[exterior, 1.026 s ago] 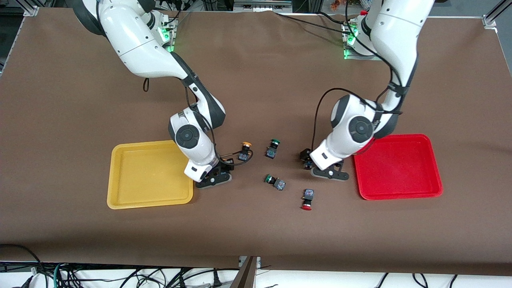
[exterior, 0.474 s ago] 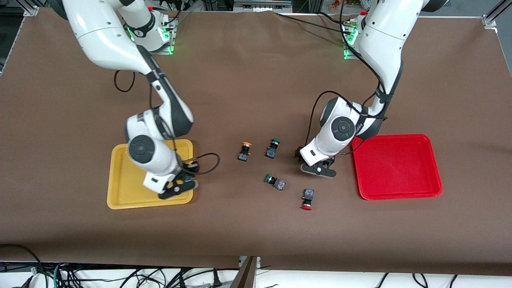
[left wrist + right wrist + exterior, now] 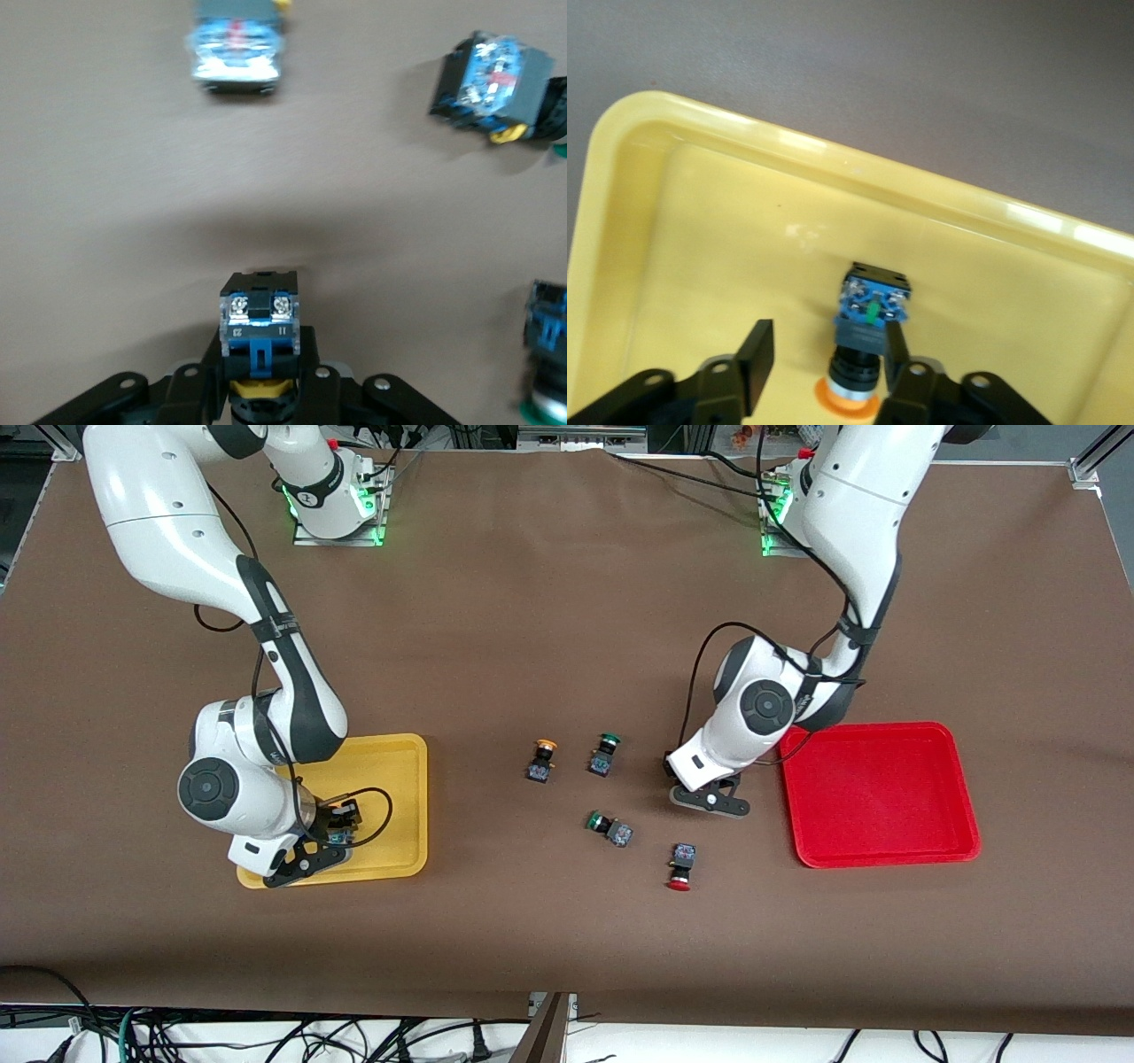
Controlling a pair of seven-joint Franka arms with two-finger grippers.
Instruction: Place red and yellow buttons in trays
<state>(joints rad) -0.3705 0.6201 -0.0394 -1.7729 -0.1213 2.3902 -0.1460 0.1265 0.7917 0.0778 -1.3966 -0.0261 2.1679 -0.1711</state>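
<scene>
My right gripper (image 3: 332, 834) is low over the yellow tray (image 3: 390, 779) with its fingers open (image 3: 824, 341). An orange-yellow-capped button (image 3: 868, 341) lies in the tray (image 3: 700, 221) between the fingers, against one of them. My left gripper (image 3: 680, 778) is low over the table beside the red tray (image 3: 877, 797), shut (image 3: 259, 354) on a button (image 3: 259, 314) whose cap is hidden. Another yellow-capped button (image 3: 540, 760) stands mid-table. A red-capped button (image 3: 680, 866) lies nearer the front camera than my left gripper.
Two green-capped buttons sit mid-table, one (image 3: 604, 754) beside the yellow-capped one, the other (image 3: 608, 826) nearer the front camera. The red tray holds nothing. Brown cloth covers the table.
My right arm has swung from mid-table to over the yellow tray with the yellow-capped button, which now lies in the tray between open fingers. My left gripper has shifted slightly.
</scene>
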